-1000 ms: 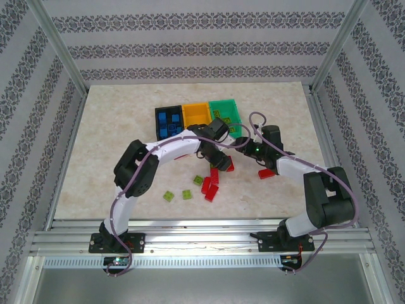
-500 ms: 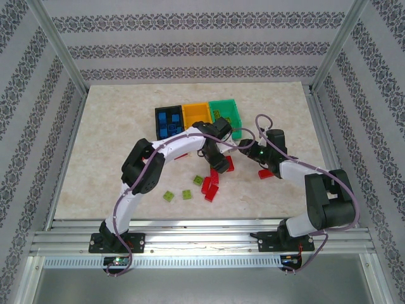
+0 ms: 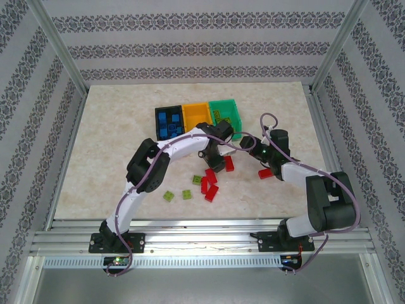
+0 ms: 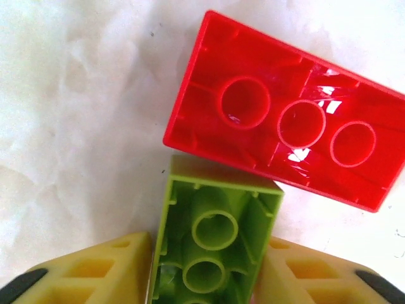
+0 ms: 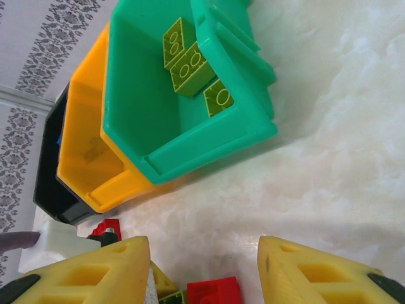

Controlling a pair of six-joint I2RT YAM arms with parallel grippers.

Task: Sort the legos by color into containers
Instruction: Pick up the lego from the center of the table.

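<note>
My left gripper (image 4: 209,253) is closing on a lime green lego (image 4: 212,234), its hollow underside facing the camera and a yellow finger (image 4: 111,269) beside each long side. A red lego (image 4: 285,149) lies upside down on the table touching the green one's far end. In the top view the left gripper (image 3: 217,163) is low at the table's middle and my right gripper (image 3: 253,154) is just right of it. The right gripper (image 5: 204,250) is open over bare table, a red lego (image 5: 215,292) near its base. The green container (image 5: 190,136) holds three lime legos (image 5: 186,66).
The black (image 3: 169,120), orange (image 3: 197,114) and green (image 3: 226,112) containers stand in a row at the back; blue legos lie in the black one. Loose red legos (image 3: 209,183) and one more (image 3: 266,173) lie mid-table. Lime ones (image 3: 169,196) lie nearer the front.
The left gripper is closing on the lime green lego. The right gripper has drawn back slightly to the right.
</note>
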